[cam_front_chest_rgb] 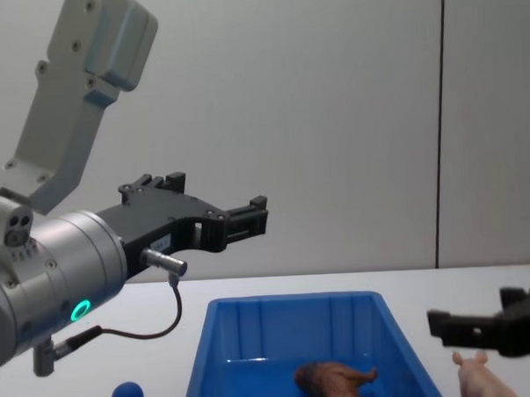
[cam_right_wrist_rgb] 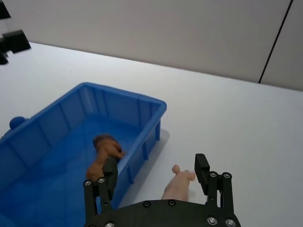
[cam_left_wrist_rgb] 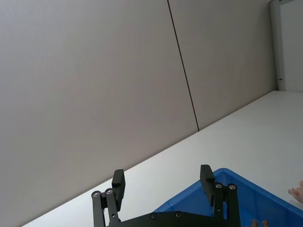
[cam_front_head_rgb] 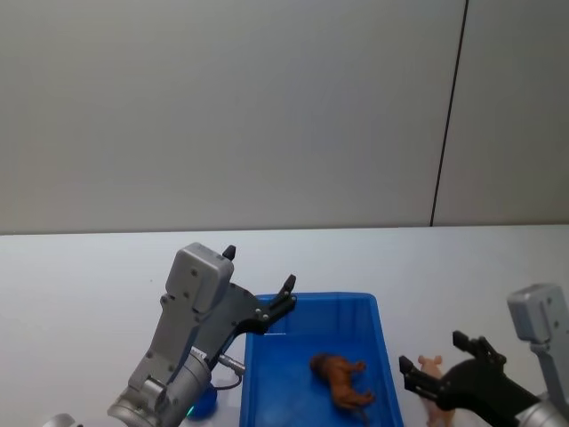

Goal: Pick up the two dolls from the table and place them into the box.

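Right pincer (cam_right_wrist_rgb: 156,163) agape above pale pink pig (cam_right_wrist_rgb: 179,186)

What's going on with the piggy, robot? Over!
Left gripper open, raised by the box. Right gripper open, low over pig on table. Brown animal in box. Nothing blocking pig.

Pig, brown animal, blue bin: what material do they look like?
Pig: likely moulded plastic or vinyl, pale pink, smooth matte skin.
Brown animal: probably the same, matte, rougher sculpted surface.
Bin: rigid plastic, slight sheen, thin ribbed walls.
Right pincer is open at the pig. Left pincer is open, raised above the bin.
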Available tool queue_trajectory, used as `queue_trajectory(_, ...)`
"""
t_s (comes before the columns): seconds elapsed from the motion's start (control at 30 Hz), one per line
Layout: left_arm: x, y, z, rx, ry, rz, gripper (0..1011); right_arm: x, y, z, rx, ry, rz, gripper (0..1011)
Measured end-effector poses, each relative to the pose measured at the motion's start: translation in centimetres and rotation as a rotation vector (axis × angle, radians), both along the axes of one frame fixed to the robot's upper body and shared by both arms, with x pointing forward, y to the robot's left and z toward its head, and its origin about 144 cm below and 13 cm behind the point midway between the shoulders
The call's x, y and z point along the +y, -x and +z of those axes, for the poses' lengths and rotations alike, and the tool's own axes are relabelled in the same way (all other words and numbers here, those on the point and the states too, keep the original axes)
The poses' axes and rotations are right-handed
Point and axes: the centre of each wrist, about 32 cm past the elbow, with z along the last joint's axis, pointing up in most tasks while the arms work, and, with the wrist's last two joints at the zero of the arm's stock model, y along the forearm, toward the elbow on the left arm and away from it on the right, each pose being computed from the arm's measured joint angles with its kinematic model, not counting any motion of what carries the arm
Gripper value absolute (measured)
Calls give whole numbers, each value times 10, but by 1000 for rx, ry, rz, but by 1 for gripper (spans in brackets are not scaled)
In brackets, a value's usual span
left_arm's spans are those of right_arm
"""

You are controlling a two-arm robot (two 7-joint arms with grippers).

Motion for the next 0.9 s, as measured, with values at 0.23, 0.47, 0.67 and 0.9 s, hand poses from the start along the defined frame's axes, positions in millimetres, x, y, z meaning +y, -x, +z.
queue_trajectory(0.23,0,0,0,0,0,0,1001,-5,4,-13,59,-5,-27,1001)
queue_trajectory(0.47,0,0,0,0,0,0,1001,-7,4,-24,111,-8,-41,1001)
queue_trajectory(0.67,0,0,0,0,0,0,1000,-6,2,-32,149,-12,-48,960)
queue_trajectory(0.9,0,0,0,0,0,0,1001,-3,-1,-39,183,-16,-50,803)
